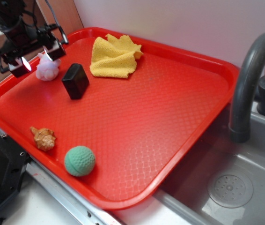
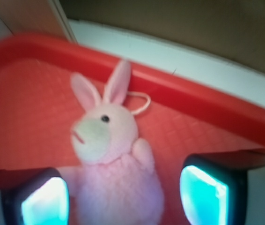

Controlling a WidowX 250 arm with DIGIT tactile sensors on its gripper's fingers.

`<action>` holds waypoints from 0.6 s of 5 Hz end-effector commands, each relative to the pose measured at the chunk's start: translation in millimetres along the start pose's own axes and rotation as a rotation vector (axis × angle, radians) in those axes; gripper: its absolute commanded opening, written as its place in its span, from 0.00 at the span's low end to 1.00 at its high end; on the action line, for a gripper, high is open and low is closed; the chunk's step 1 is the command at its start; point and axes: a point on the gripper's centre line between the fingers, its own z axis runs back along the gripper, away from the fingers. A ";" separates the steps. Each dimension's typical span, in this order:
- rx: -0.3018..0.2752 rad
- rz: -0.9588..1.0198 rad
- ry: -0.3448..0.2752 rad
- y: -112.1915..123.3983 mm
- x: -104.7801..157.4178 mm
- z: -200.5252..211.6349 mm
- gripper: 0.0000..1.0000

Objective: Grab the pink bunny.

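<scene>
Hidden, cropped and blurred parts

In the wrist view the pink bunny (image 2: 116, 173) is soft-focused and cut off at 6 o'clock, its legs out of frame; both fingertips (image 2: 43, 199) run past the bottom edge. In the exterior view the gripper (image 1: 35, 55) covers the bunny's ears at 12 o'clock, and the arm leaves the picture at 11 o'clock.

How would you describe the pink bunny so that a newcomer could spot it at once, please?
Find the red tray beside the sink, then go to its far left corner, under the gripper. The pink bunny lies there, left of the black block: the only pale pink, fuzzy, long-eared toy.
</scene>
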 end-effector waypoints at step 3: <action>-0.033 0.002 0.040 0.6 2.2 -19.1 0.00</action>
